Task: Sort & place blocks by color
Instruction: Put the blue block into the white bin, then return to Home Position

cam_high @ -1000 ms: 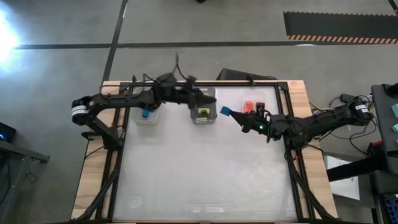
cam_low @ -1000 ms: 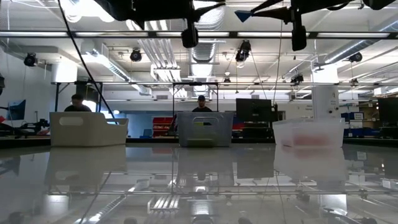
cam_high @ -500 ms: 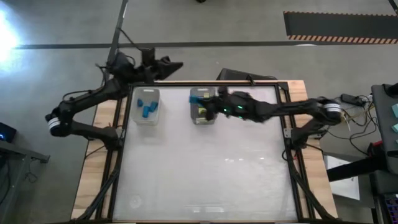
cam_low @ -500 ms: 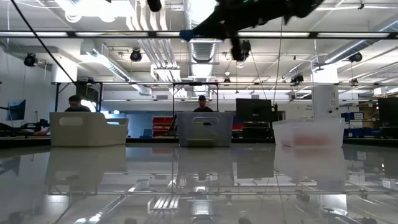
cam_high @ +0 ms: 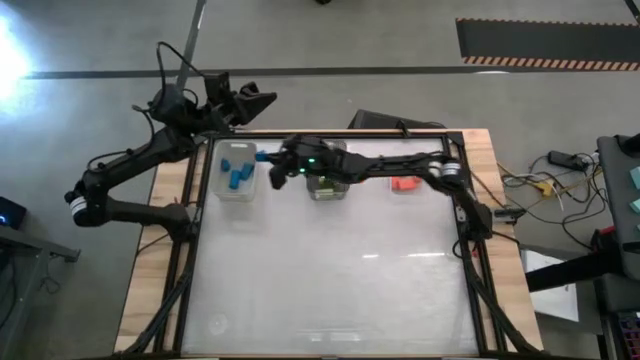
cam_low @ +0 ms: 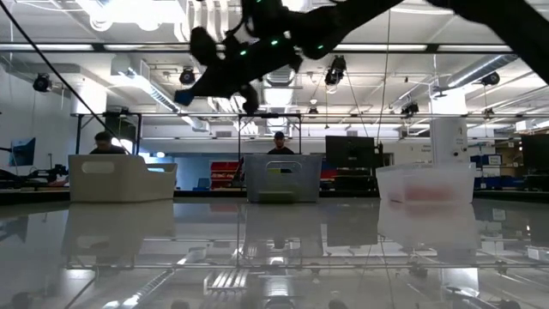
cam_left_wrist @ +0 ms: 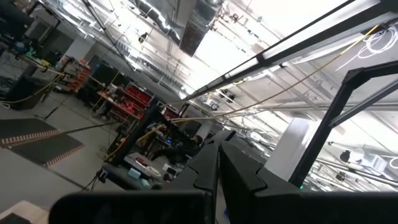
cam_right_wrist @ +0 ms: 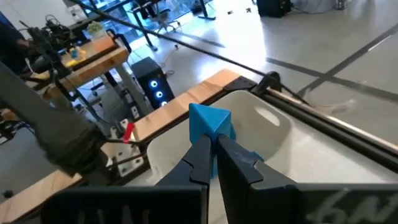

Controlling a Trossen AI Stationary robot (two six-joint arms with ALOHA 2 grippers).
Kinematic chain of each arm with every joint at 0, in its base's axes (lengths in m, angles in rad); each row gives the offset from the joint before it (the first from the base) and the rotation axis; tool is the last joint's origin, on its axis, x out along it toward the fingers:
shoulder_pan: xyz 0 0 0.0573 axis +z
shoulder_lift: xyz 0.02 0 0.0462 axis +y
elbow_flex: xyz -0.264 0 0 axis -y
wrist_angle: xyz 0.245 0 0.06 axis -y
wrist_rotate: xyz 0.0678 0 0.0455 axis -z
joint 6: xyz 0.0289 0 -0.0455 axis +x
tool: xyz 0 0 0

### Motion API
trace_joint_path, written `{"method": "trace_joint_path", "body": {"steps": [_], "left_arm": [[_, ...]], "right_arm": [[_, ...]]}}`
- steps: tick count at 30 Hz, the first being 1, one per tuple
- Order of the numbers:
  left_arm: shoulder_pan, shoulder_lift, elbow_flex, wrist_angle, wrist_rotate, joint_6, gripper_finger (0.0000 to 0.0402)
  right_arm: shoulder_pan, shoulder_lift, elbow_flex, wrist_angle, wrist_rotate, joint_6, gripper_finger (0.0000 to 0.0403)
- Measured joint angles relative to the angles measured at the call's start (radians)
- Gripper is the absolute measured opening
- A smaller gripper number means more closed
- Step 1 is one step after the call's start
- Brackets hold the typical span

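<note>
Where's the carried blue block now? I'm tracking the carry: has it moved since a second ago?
Yes. In the high view the blue block went leftward, past the green bin.

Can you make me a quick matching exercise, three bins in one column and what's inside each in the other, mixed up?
Column one:
1. left bin
2. middle bin
3. right bin

Column two:
A. orange-red blocks
B. blue blocks
C. lime green block

Pairs: 1-B, 2-C, 3-A

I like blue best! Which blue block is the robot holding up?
The blue block pinched in the right end effector, up in the air beside the left bin. The other blue blocks lie inside that bin.
</note>
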Motion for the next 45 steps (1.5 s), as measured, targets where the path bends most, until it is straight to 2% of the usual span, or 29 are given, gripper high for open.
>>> {"method": "trace_joint_path", "body": {"steps": [11,16,20,29,33,36,39,42,45], "left_arm": [[0.000,-0.036,0.000,0.000,0.000,-0.005,0.0000],[0.000,-0.049,0.000,0.002,0.000,-0.003,0.0000],[0.000,-0.050,0.000,0.000,0.000,-0.003,0.0000],[0.000,-0.052,0.000,-0.001,0.008,-0.003,0.0000],[0.000,-0.068,0.000,0.000,0.088,0.033,0.0000],[0.000,-0.090,-0.004,-0.004,0.216,0.107,0.0000],[-0.004,-0.145,-0.023,-0.076,0.327,0.211,0.0000],[-0.013,-0.247,-0.085,-0.184,0.339,0.299,0.0000],[-0.014,-0.374,-0.185,-0.262,0.297,0.334,0.0000]], "right_arm": [[0.001,0.364,0.459,-0.175,0.002,-0.005,0.0008],[0.001,0.467,0.600,-0.252,-0.001,-0.005,0.0010],[0.001,0.513,0.668,-0.285,-0.024,0.006,0.0033],[0.000,0.481,0.663,-0.338,-0.025,-0.018,0.0102],[0.001,0.412,0.664,-0.395,-0.049,-0.088,0.0115],[0.007,0.356,0.665,-0.444,-0.066,-0.157,0.0114],[0.026,0.302,0.662,-0.494,-0.097,-0.228,0.0104],[0.049,0.244,0.647,-0.543,-0.115,-0.291,0.0090],[0.074,0.178,0.587,-0.552,-0.151,-0.337,0.0073]]}}
